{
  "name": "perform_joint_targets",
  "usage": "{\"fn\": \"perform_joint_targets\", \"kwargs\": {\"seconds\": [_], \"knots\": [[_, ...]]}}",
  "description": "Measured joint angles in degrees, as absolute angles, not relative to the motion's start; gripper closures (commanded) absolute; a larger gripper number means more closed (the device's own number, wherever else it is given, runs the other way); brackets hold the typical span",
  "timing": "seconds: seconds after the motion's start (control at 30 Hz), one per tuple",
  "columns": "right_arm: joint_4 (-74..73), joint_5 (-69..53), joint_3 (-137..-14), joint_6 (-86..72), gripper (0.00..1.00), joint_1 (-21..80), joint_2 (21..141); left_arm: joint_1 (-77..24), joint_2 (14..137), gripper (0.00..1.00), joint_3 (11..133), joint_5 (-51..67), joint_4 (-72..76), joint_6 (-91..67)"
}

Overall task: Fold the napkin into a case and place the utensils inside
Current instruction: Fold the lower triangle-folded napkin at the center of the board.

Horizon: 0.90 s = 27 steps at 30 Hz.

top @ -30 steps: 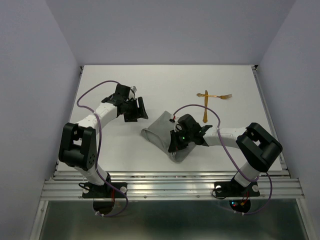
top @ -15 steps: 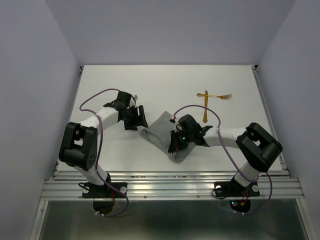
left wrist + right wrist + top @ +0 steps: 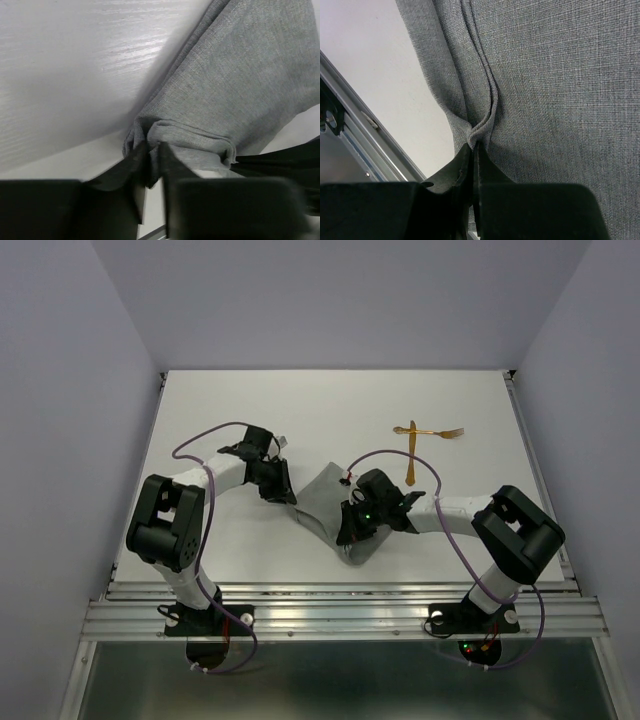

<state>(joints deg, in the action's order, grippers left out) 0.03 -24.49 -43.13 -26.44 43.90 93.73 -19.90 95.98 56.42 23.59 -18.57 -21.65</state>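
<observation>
The grey napkin (image 3: 322, 495) lies rumpled and partly folded at the middle of the white table. My left gripper (image 3: 286, 494) is at its left corner; in the left wrist view the gripper (image 3: 152, 151) is shut on a bunched corner of the napkin (image 3: 240, 85). My right gripper (image 3: 352, 530) is at the cloth's near end; in the right wrist view the gripper (image 3: 474, 148) pinches a raised pleat of the napkin (image 3: 560, 75). The two golden utensils lie crossed at the back right: a fork (image 3: 440, 432) and a second piece (image 3: 411, 455). Neither gripper touches them.
A metal rail (image 3: 340, 605) runs along the table's near edge, close to the right gripper, and shows again as the rail (image 3: 350, 125). Purple cables (image 3: 205, 435) loop over both arms. Pale walls enclose the table (image 3: 220, 540) on three sides.
My left arm swung right and toward the near edge to the napkin's left corner, and its jaws went from wide open to closed on the cloth. The right arm held still.
</observation>
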Motion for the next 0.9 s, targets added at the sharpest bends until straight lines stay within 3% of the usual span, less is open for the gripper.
{"fn": "perform_joint_targets", "kwargs": {"seconds": [0.07, 0.9], "knots": [[0.05, -24.47, -43.13, -26.52, 0.99, 43.9, 93.73, -19.9, 96.01, 1.0, 56.55, 24.71, -18.57, -21.63], [-0.01, -23.77, -42.48, -26.83, 0.99, 43.9, 88.36, -22.22, 99.63, 1.0, 66.13, 27.22, -17.8, -26.02]]}}
